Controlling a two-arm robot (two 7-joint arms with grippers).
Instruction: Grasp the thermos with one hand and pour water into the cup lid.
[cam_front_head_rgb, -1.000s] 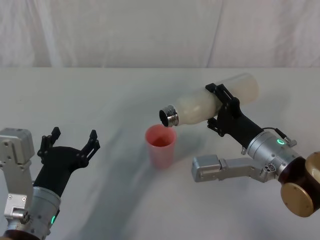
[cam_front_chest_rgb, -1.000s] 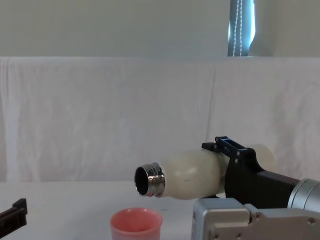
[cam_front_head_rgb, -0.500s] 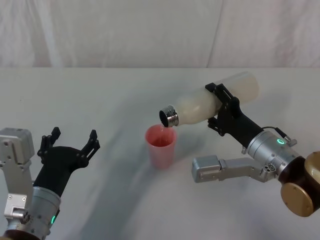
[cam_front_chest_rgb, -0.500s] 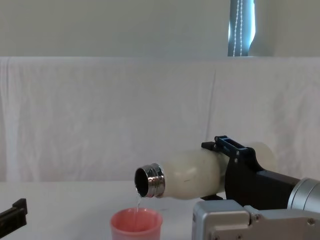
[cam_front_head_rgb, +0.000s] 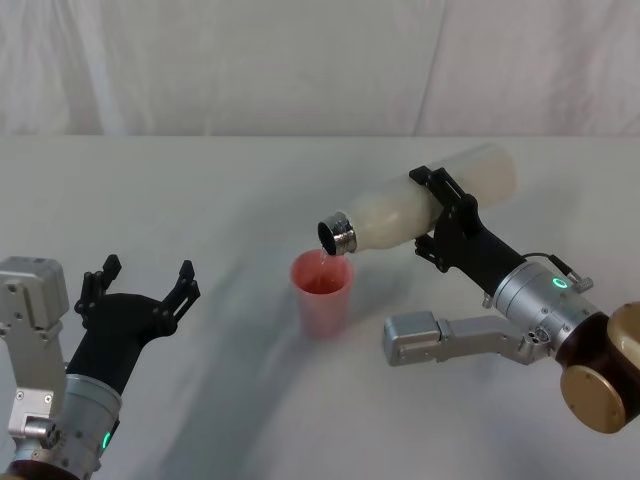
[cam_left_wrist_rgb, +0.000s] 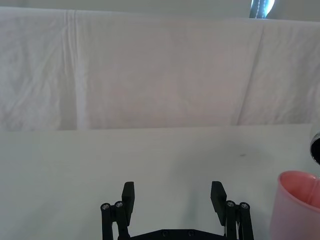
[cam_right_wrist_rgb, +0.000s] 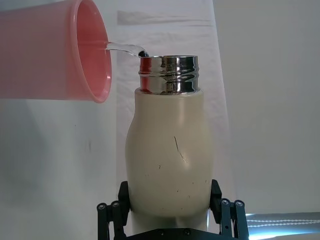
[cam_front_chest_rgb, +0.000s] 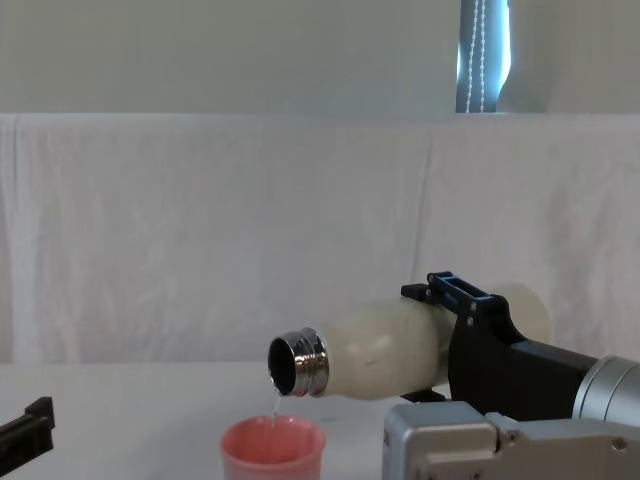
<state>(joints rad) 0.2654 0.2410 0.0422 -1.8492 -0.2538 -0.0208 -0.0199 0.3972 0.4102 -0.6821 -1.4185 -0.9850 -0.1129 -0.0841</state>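
Note:
My right gripper is shut on the cream-white thermos, held tipped on its side with the steel neck pointing left and slightly down. The neck hangs just above the pink cup lid, which stands upright on the table. A thin stream of water falls from the neck into the cup lid. In the right wrist view the thermos sits between the fingers and water arcs into the cup lid. My left gripper rests open at the near left, apart from both.
A white cloth covers the table and hangs as a backdrop behind it. The left wrist view has the cup lid at its right side, beyond the open left gripper.
Water started to run from the thermos neck into the cup lid. The thermos has tipped slightly further down. The left arm has not moved.

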